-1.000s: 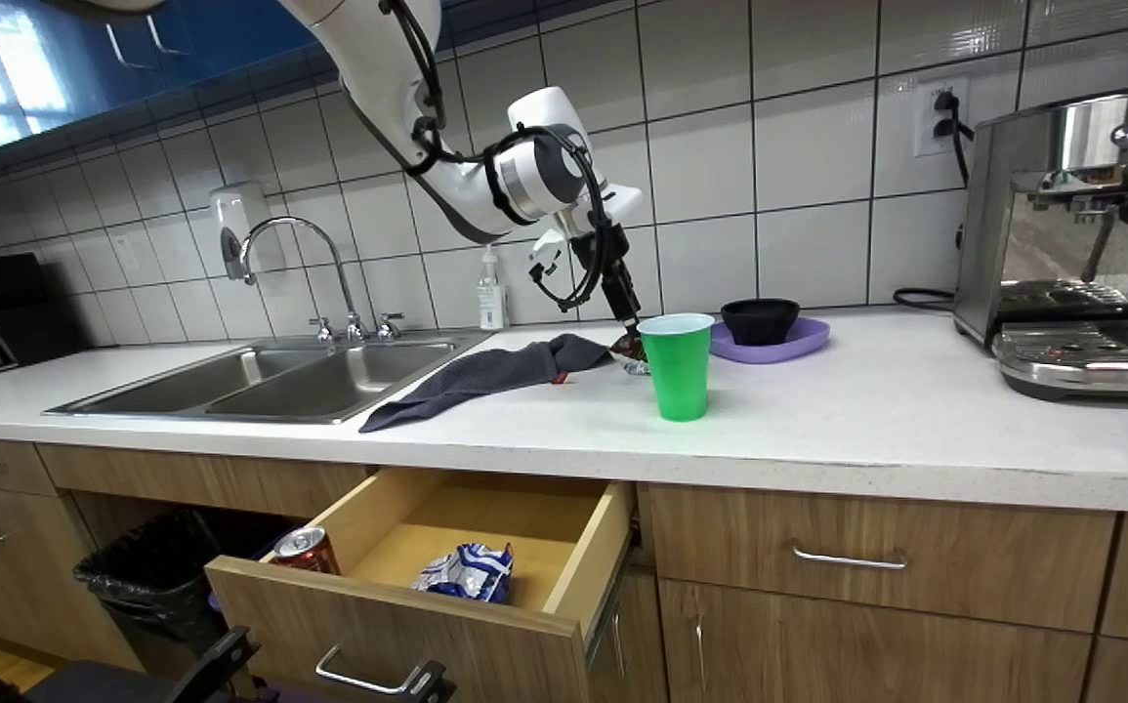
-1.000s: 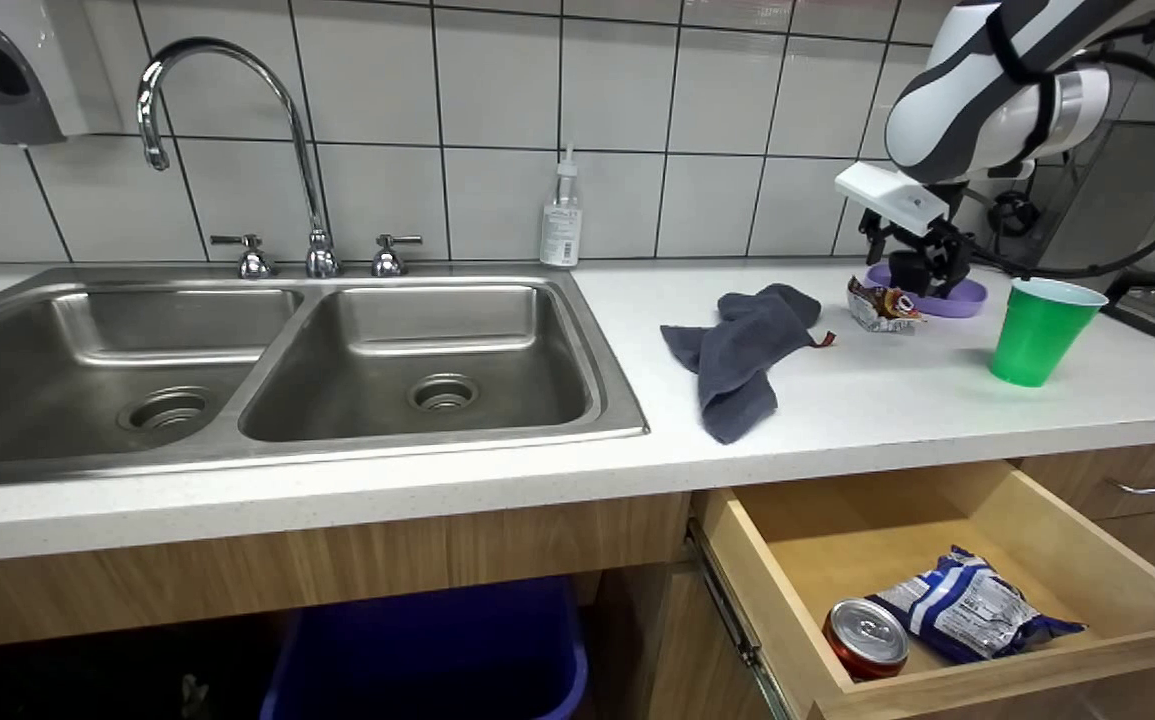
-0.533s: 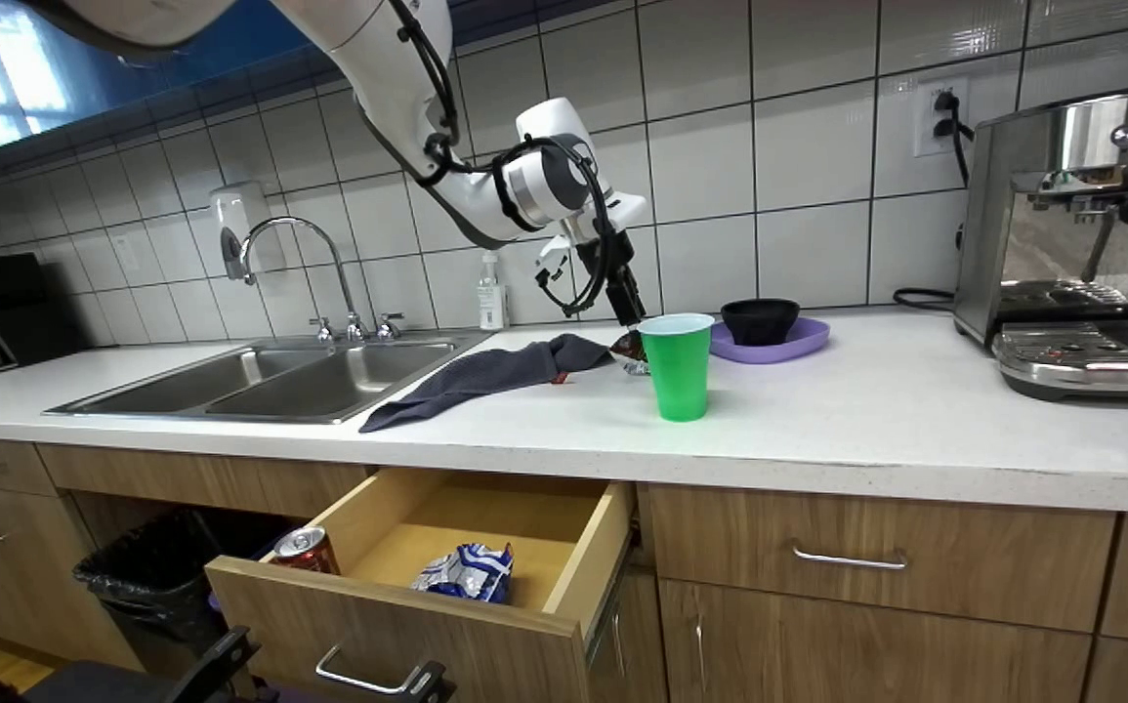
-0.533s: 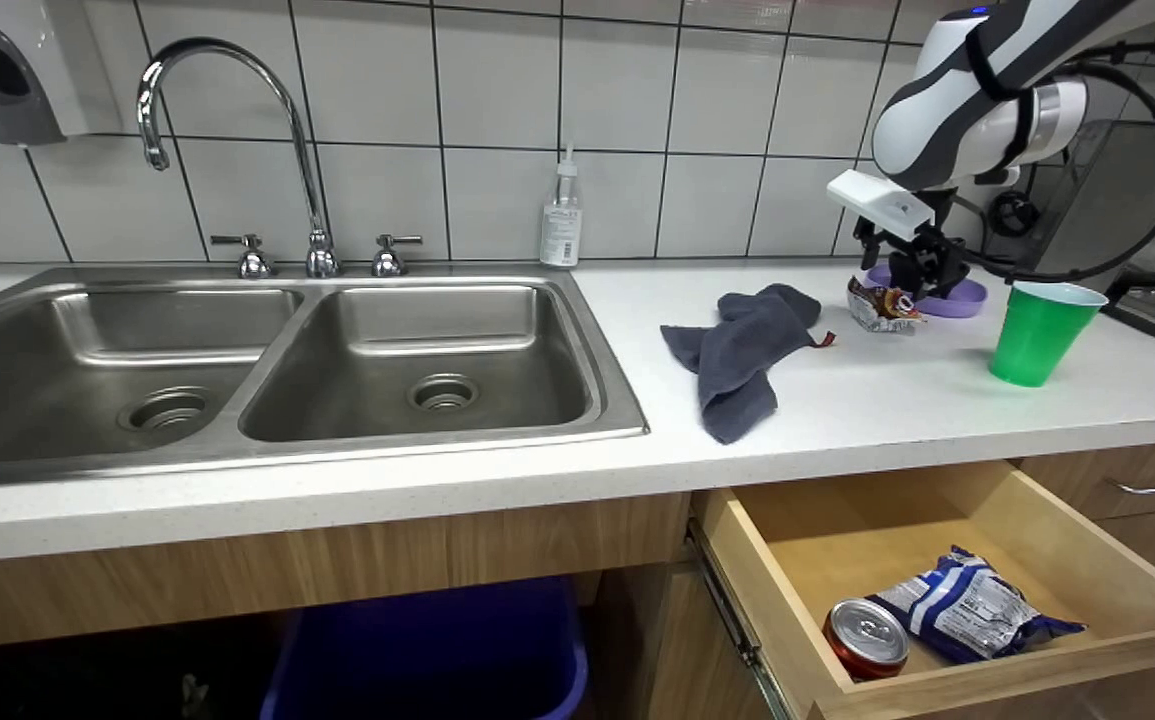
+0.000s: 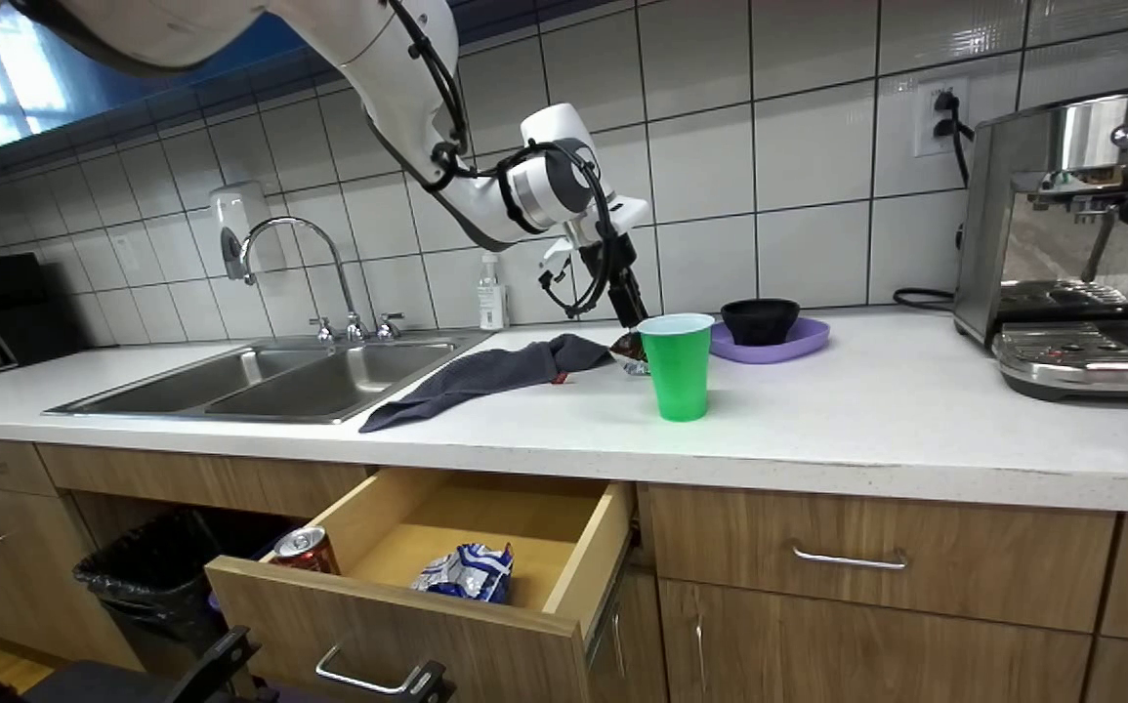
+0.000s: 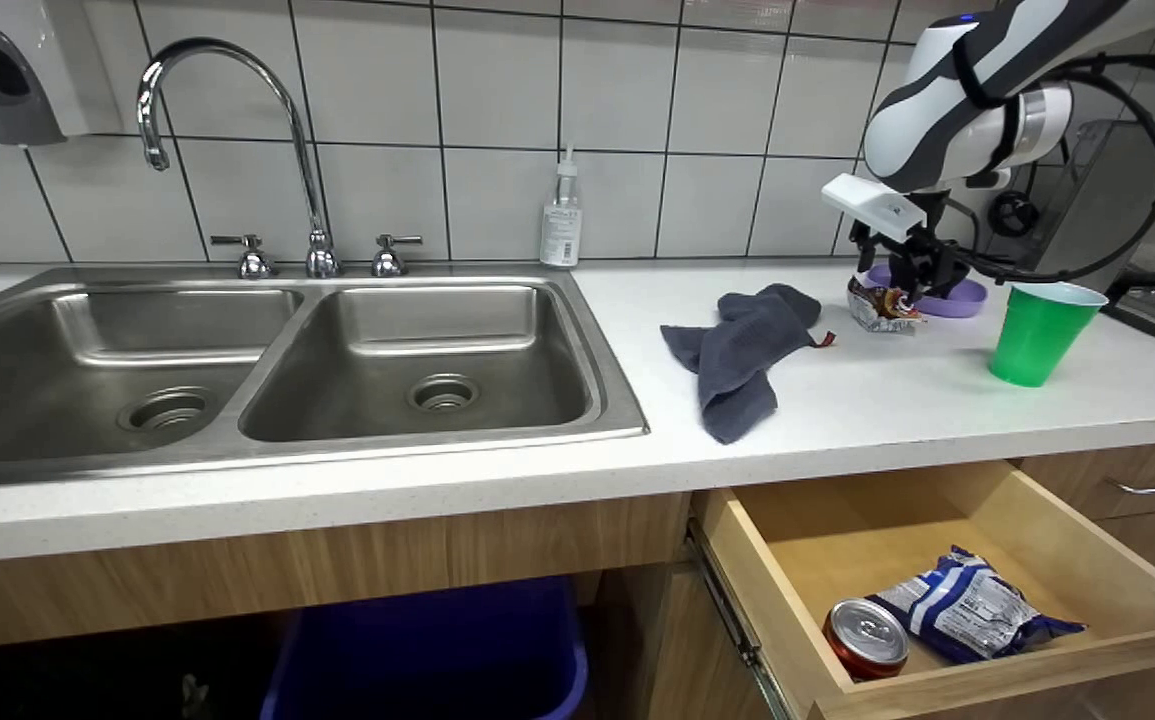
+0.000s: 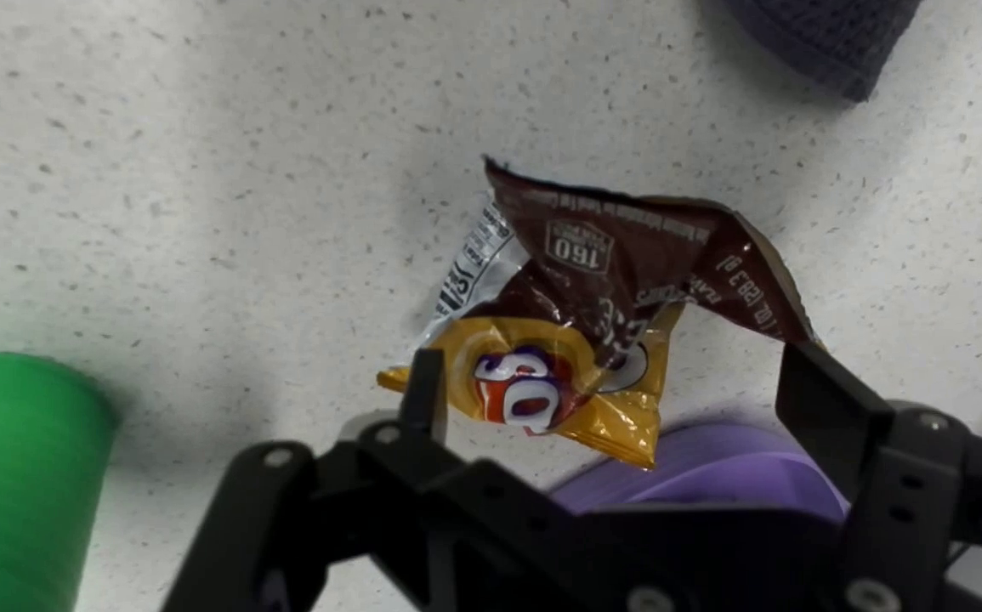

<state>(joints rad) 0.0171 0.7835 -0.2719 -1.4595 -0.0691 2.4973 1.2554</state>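
Speckled white countertop [image 7: 244, 255] spreads beneath me, with a pale tiled wall [image 5: 710, 166] behind it. My pincer [image 7: 616, 391] points down, its two fingers [image 7: 424, 393] spread wide and nothing pinched between them. Read the wrist view as a clock centred on the crumpled snack bag [image 7: 593, 263]: one finger stands at eight, the other at four, and the bag lies on the counter just past the fingertips, toward twelve. Its brown flap trails to three and meets the four-o'clock finger in this view — whether it truly touches or only lies beneath, I can't tell.

To grip it well, I'd judge, the plump part should sit squarely between my pads: ease a little toward twelve while lowering, level, until the tips flank the bag close to the counter. Bringing both sides in evenly should keep the light foil from skidding, and the bulk makes a surer hold than that loose flap. Slick film probably wants a steady squeeze — firm, not crushing.

Near five sits a purple dish [image 7: 737, 442], so the four-o'clock finger needs care around its rim; a black bowl [image 5: 761, 320] rests on it in an exterior view. A green cup [image 7: 23, 476] stands well apart toward eight, and a grey towel [image 7: 831, 38] shows its corner at one. Farther out, by an exterior view's clock, the steel sink [image 6: 275, 365] lies at nine and the pulled-out drawer [image 6: 867, 550] at six, holding a can [image 6: 869, 632] and a blue packet [image 6: 977, 605].
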